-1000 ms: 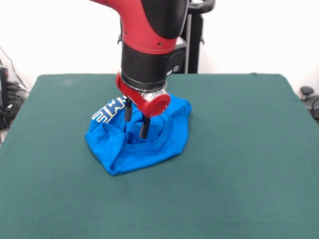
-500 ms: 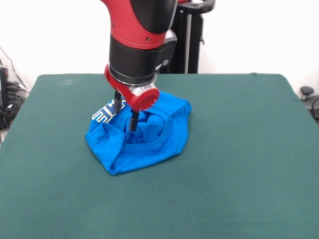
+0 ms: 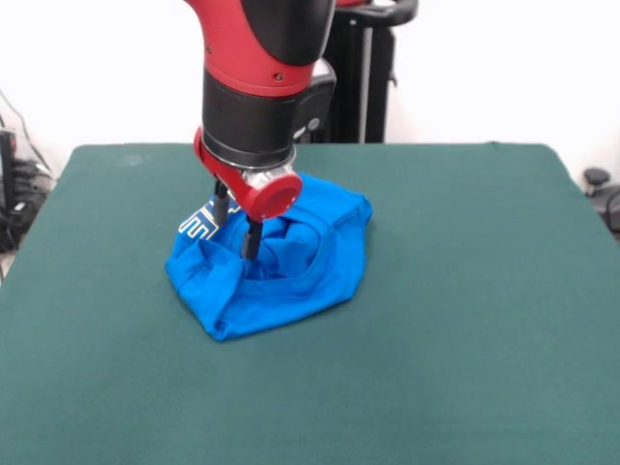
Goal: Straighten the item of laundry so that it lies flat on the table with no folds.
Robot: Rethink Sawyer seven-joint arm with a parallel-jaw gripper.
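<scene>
Since the T-shirt (image 3: 276, 257) is light, limp cloth heaped a little left of the desk's (image 3: 465, 320) centre, it should drag easily if pinched at a loose hem, likely the fold at its 7 o'clock corner. Spread apart and holding nothing, the end effector (image 3: 235, 224) keeps its prongs above the bundle's 10 o'clock side. Bare felt lies all round, roomiest toward 3 o'clock.

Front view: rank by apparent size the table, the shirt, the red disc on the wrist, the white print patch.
1. table
2. blue T-shirt, crumpled in a heap
3. red disc
4. white print patch, close to the disc in size and partly hidden, so their order is unsure.
</scene>
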